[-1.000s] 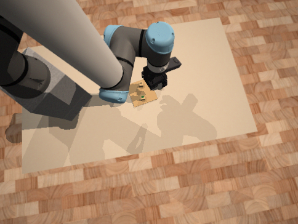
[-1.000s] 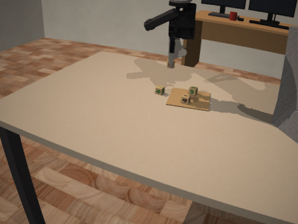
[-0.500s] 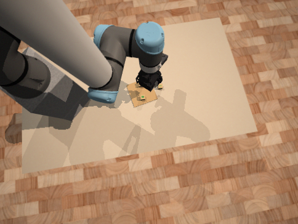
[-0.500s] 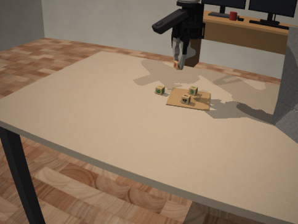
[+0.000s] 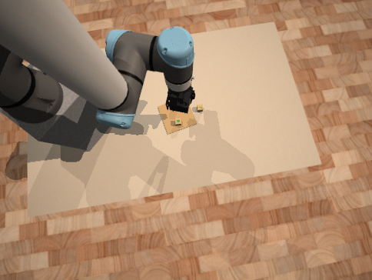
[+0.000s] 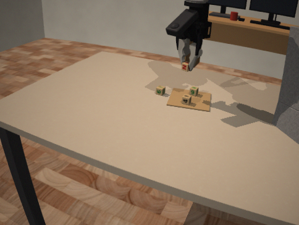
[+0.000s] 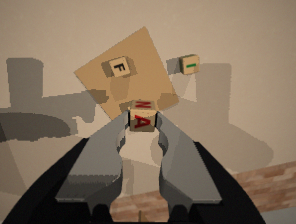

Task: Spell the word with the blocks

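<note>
Gripper hangs above the table, past the mat's far edge in the exterior view. Fingers nearly closed, clamped on the A block, red letter up; block held clear of the table. On the mat: F block and one green-marked block, apart, both inside the edges. Another green-marked block sits just off the mat's left edge. Wide bare table on every side of the mat.
</note>
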### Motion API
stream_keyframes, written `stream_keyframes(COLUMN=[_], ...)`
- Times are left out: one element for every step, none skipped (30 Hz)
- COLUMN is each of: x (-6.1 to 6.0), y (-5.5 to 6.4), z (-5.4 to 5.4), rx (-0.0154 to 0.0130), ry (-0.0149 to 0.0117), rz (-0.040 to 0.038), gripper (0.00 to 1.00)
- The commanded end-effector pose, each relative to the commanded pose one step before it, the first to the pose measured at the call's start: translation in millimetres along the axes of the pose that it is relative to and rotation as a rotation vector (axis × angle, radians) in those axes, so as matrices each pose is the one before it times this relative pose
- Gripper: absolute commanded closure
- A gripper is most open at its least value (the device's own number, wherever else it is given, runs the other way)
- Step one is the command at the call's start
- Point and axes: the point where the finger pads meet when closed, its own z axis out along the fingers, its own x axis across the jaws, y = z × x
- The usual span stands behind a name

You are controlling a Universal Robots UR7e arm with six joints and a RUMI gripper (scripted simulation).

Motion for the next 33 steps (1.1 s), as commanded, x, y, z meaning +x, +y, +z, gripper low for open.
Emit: stream_keyframes(x=[-6.80, -1.56, -1.49, -1.42, -1.35, -1.28, -1.20, -1.13, -1.06, 0.00, 0.00, -0.99, -0.92, -0.85, -0.78, -0.71, -0.65, -0.58, -0.52, -0.47, -0.41, -0.36, -0.31, -0.26, -0.22, -0.18, 0.00, 0.00, -0.14, -0.11, -0.08, -0.05, -0.03], y=[1.39, 0.16, 0.13, 0.10, 0.07, 0.05, 0.03, 0.02, 0.00, 0.00, 0.00, -0.01, -0.02, -0.03, -0.03, -0.04, -0.04, -0.04, -0.04, -0.04, -0.03, -0.03, -0.03, -0.02, -0.02, -0.02, 0.00, 0.00, -0.01, -0.01, -0.01, -0.01, 0.00], z=[-1.23, -0.19, -0.18, -0.18, -0.17, -0.16, -0.15, -0.15, -0.14, 0.00, 0.00, -0.13, -0.12, -0.11, -0.10, -0.10, -0.09, -0.08, -0.07, -0.06, -0.06, -0.05, -0.04, -0.04, -0.03, -0.02, 0.00, 0.00, -0.02, -0.01, -0.01, -0.01, 0.00], rx=[0.00345, 0.00000, 0.00000, 0.00000, 0.00000, 0.00000, 0.00000, 0.00000, 0.00000, 0.00000, 0.00000, 0.00000, 0.00000, 0.00000, 0.00000, 0.00000, 0.00000, 0.00000, 0.00000, 0.00000, 0.00000, 0.00000, 0.00000, 0.00000, 0.00000, 0.00000, 0.00000, 0.00000, 0.00000, 0.00000, 0.00000, 0.00000, 0.00000], ry=[0.00284, 0.00000, 0.00000, 0.00000, 0.00000, 0.00000, 0.00000, 0.00000, 0.00000, 0.00000, 0.00000, 0.00000, 0.00000, 0.00000, 0.00000, 0.00000, 0.00000, 0.00000, 0.00000, 0.00000, 0.00000, 0.00000, 0.00000, 0.00000, 0.00000, 0.00000, 0.00000, 0.00000, 0.00000, 0.00000, 0.00000, 0.00000, 0.00000], rz=[-0.09640, -0.01998, -0.01904, -0.01809, -0.01715, -0.01621, -0.01527, -0.01435, -0.01343, 0.00000, 0.00000, -0.01252, -0.01163, -0.01075, -0.00989, -0.00905, -0.00823, -0.00744, -0.00667, -0.00593, -0.00523, -0.00455, -0.00391, -0.00331, -0.00276, -0.00224, 0.00000, 0.00000, -0.00177, -0.00135, -0.00098, -0.00067, -0.00041], gripper=[0.95, 0.95, 0.95, 0.95, 0.95, 0.95, 0.95, 0.95, 0.95, 0.95, 0.95, 0.95, 0.95, 0.95, 0.95, 0.95, 0.95, 0.95, 0.95, 0.95, 0.95, 0.95, 0.95, 0.95, 0.95, 0.95, 0.95, 0.95, 0.95, 0.95, 0.95, 0.95, 0.95])
